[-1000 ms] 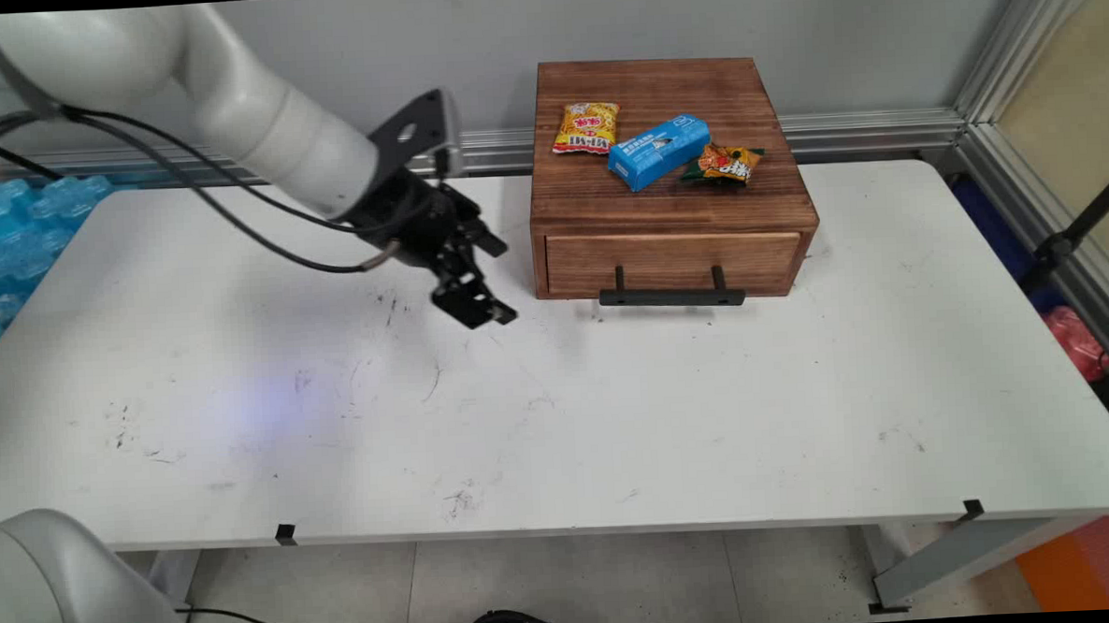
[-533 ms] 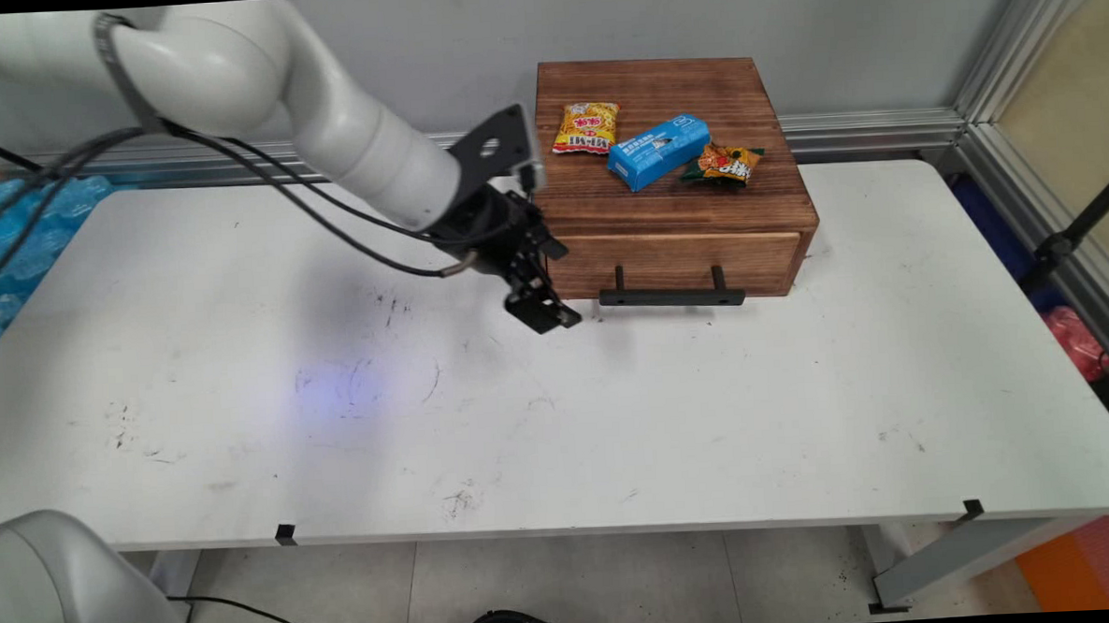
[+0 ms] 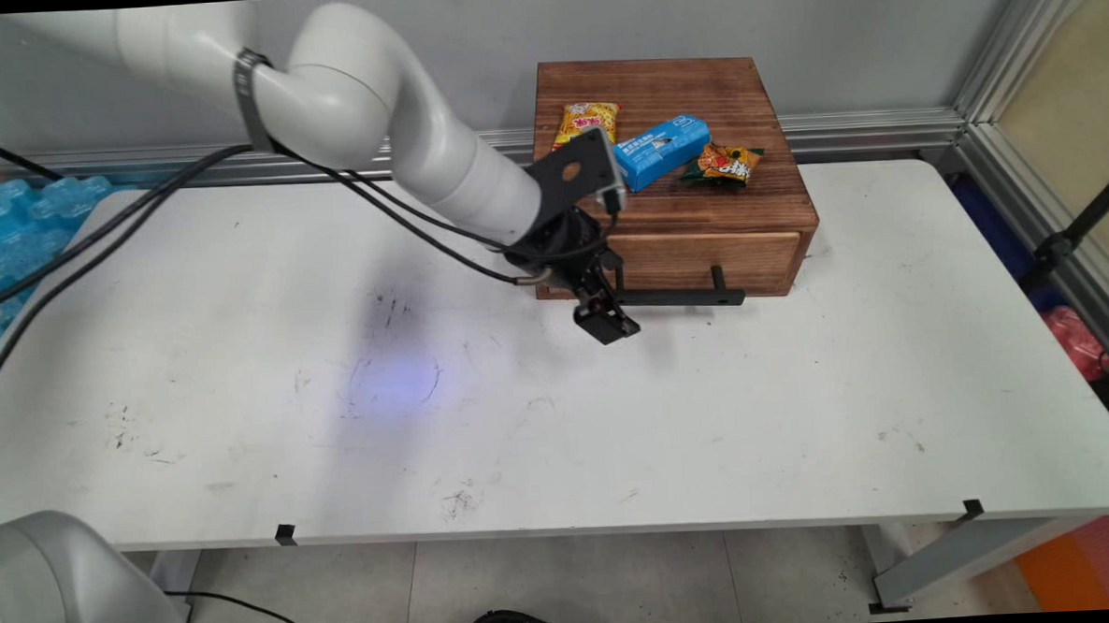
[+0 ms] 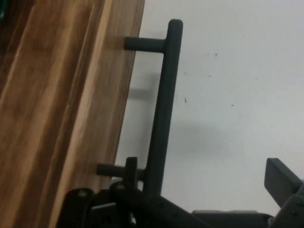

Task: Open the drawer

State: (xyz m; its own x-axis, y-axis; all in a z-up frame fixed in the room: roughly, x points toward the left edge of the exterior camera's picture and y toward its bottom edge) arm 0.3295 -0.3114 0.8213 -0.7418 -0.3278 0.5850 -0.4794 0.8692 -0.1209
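main view: i saw the gripper point(image 3: 610, 325) low over the table point(image 3: 615, 421), just in front of the left end of a wooden drawer box point(image 3: 700, 210).
gripper state: in the hand view its fingers point(image 4: 281, 176) stood wide apart; it had hold of nothing.
handle: black bar handle point(image 3: 672, 297) on the drawer front point(image 3: 702, 260), carried on two short posts and lying level along the front.
gripper against handle: in the hand view the handle point(image 4: 161, 104) ran up between the two fingers, one finger by the near post on the wood side, the other well out over the white table; i could not tell whether either touched the bar.
drawer: it looked closed, with its front flush with the box.
box position: at the far middle of the table, back against the wall.
on top of box: yellow snack packet point(image 3: 586, 121), blue packet point(image 3: 660, 150) and small orange-green packet point(image 3: 724, 164), all well apart from the gripper.
elsewhere: blue plastic-wrapped bottles point(image 3: 18, 232) lay beyond the table's left edge.
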